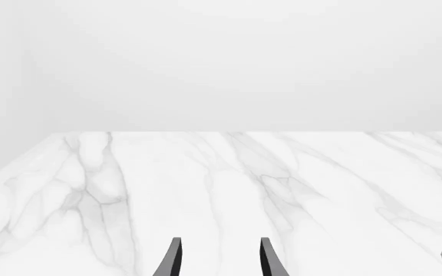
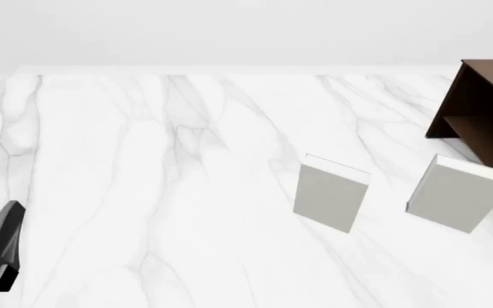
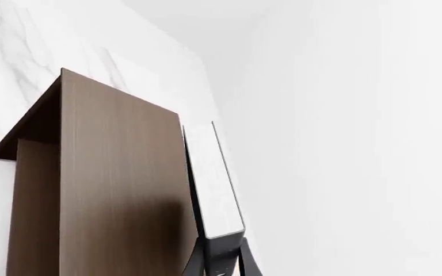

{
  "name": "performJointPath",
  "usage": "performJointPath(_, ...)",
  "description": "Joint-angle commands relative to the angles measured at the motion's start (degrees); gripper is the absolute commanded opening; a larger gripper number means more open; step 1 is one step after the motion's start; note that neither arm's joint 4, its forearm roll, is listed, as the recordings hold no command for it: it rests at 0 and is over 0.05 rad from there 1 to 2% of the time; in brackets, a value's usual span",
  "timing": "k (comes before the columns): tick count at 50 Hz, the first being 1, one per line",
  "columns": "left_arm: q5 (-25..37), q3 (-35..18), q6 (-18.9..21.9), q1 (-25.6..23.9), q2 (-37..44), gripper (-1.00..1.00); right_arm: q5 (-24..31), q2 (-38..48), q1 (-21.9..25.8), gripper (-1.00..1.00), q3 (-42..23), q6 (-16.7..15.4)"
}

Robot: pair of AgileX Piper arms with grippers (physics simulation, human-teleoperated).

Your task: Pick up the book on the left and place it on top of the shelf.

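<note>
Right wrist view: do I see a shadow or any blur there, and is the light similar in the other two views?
Right wrist view: sharp, with one soft dark shadow on the shelf beside the book. Front view: even light, no glare, hardly any shadow under the pale books. Left wrist view: flat light, nothing blurred.

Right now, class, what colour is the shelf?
Dark brown wood grain; the shelf shows best in the right wrist view.
</note>
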Motion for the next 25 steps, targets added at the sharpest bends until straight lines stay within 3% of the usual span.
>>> performJointPath(1,0.0,0.0,0.0,0.0,0.0,1.0,-2.19,1.88,-0.44,-1.0,-0.13,0.83)
performJointPath(18,0.0,0.0,0.0,0.0,0.0,1.0,-2.32,3.65,0.12,-1.0,-0.11,1.87)
performJointPath(19,0.0,0.0,0.0,0.0,0.0,1.0,-1.89,3.73,0.45,1.0,-0.02,2.1)
performJointPath(25,0.0,0.0,0.0,0.0,0.0,1.0,-1.93,3.61,0.84,1.0,0.45,2.85)
